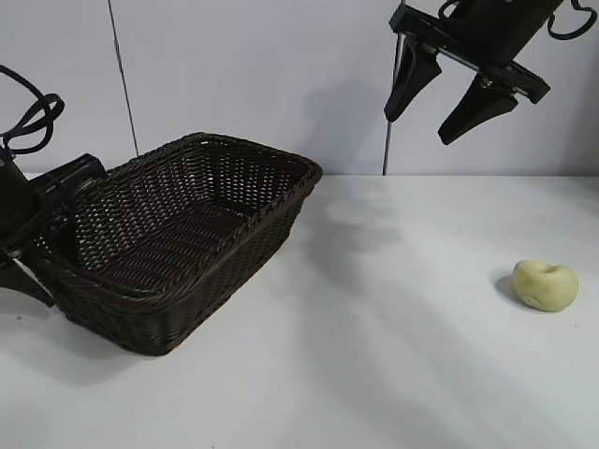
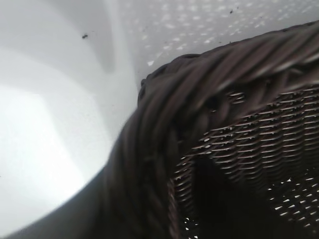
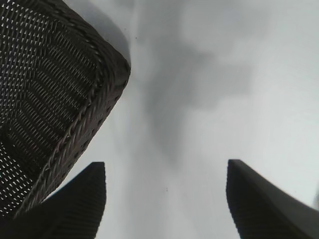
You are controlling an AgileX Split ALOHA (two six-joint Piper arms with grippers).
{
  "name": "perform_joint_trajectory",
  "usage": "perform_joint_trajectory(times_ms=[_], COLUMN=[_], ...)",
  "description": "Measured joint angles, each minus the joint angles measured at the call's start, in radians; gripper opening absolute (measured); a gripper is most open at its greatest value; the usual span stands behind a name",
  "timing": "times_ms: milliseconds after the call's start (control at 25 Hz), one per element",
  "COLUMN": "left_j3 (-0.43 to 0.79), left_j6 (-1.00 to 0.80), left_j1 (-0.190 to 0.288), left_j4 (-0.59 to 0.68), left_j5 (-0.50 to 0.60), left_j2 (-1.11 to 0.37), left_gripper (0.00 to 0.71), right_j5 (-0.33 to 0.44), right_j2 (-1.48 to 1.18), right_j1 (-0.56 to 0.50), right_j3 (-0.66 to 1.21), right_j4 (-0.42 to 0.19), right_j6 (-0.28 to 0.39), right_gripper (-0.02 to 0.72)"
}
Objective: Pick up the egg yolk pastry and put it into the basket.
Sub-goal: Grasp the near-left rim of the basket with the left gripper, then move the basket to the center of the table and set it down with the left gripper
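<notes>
The egg yolk pastry, a small pale yellow lumpy bun, lies alone on the white table at the right, in the exterior view only. The dark brown wicker basket stands at the left. My left gripper is at the basket's left end, shut on its braided rim, and one dark finger shows inside against the woven wall. My right gripper hangs high above the table, between basket and pastry, open and empty. Its wrist view shows a corner of the basket beyond the spread fingertips.
A bare stretch of white tabletop lies between the basket and the pastry. A pale wall with a thin vertical pole closes the back.
</notes>
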Motion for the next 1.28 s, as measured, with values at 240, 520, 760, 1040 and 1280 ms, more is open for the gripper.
perform_joint_trajectory(times_ms=[240, 520, 760, 1040, 1280], left_j3=[0.0, -0.025, -0.107, -0.266, -0.466], left_j6=[0.0, 0.047, 0.174, 0.402, 0.633], left_j1=[0.0, 0.003, 0.003, 0.003, 0.003], left_j4=[-0.01, -0.011, -0.007, 0.008, -0.032], left_j5=[-0.006, 0.048, 0.131, 0.292, 0.444], left_j2=[0.001, 0.0, -0.001, 0.053, 0.181], left_gripper=[0.104, 0.104, 0.103, 0.103, 0.103], right_j5=[0.004, 0.006, 0.012, 0.028, 0.033], right_j2=[0.0, 0.0, 0.0, 0.0, 0.0], right_j1=[0.0, 0.0, 0.0, 0.0, 0.0], right_j3=[0.0, 0.0, 0.0, 0.0, 0.0], right_j4=[-0.001, -0.001, -0.005, -0.008, -0.008], right_j6=[0.0, 0.0, 0.0, 0.0, 0.0], right_gripper=[0.496, 0.496, 0.496, 0.496, 0.496])
